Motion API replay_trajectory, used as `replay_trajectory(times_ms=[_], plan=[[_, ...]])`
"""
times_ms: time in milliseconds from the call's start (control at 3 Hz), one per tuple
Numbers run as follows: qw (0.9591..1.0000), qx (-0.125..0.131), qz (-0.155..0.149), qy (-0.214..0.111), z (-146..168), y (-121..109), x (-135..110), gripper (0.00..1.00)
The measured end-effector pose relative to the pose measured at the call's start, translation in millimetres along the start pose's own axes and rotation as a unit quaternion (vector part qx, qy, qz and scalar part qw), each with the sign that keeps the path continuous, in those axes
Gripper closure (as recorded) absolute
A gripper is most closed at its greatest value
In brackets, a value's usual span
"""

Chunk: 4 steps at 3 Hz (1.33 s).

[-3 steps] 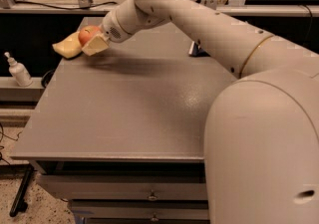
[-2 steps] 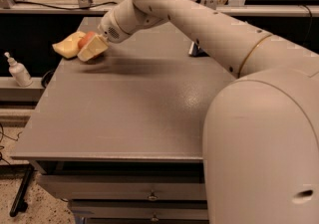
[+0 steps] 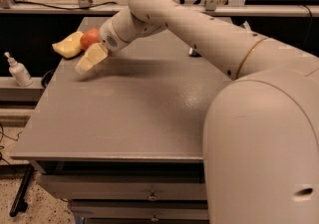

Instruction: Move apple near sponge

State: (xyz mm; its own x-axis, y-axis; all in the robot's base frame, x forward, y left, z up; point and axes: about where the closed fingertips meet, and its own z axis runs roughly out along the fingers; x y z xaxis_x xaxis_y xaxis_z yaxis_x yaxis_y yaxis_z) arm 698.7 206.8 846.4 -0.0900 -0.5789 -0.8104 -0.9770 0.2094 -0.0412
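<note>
Camera view shows the apple [image 3: 89, 38] at the far left corner of the tabletop [image 3: 129, 113], touching the sponge [image 3: 68, 45]. The claw [image 3: 91, 57] hangs just in front of the apple; whether it is wide or narrow cannot be told. A white bottle [image 3: 17, 71] stands beyond the left edge.

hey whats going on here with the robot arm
A one-armed robot is reaching across a grey table to its far left corner. The apple sits there right beside the sponge, seemingly touching it. The gripper hangs just in front of the apple, low over the tabletop, and does not look to be holding it. So the apple appears to be placed by the sponge.
</note>
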Motion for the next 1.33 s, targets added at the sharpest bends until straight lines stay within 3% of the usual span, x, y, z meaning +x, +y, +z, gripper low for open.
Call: replay_trajectory(times_ms=[667, 1000, 1333], plan=[[0.9999, 0.007, 0.010, -0.002, -10, 0, 9, 0.00], [0.9994, 0.022, 0.013, -0.023, -48, -13, 9, 0.00], [0.9964, 0.050, 0.012, -0.068, -107, -32, 4, 0.00]])
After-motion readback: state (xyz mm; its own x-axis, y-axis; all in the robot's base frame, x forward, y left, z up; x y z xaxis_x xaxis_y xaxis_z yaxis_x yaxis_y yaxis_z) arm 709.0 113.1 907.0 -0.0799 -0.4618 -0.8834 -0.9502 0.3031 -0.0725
